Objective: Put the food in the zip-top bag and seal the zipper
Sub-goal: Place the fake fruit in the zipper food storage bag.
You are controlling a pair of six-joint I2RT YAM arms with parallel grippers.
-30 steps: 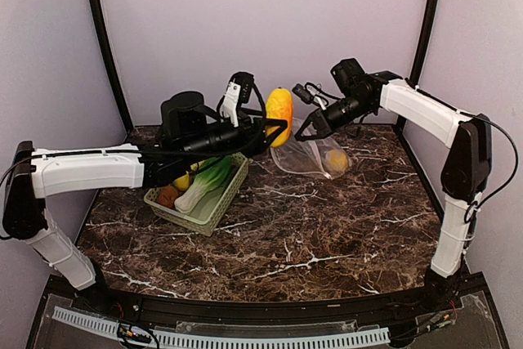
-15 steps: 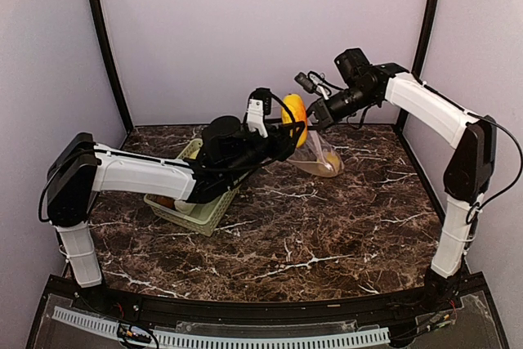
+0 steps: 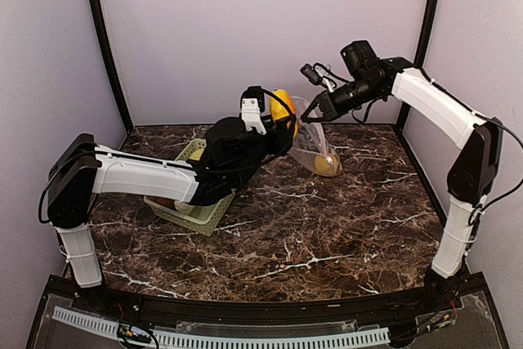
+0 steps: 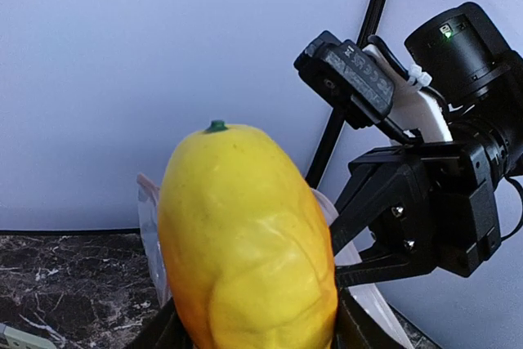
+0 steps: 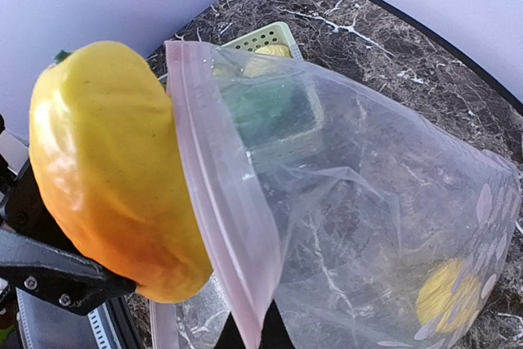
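Here, left end effector point(image 3: 280, 126) grips yellow food point(image 4: 245, 243) beside zipper point(image 5: 221, 202) right end effector point(image 3: 313, 116) pinches.

No readable txt, labels, brands, nos. any view; zip-top bag point(image 5: 384, 202) print = dots only.

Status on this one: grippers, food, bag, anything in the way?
Left gripper holding yellow fruit, beside the zipper, outside the bag. Right gripper shut on zipper, bag held up, one yellow piece inside. Nothing blocking.
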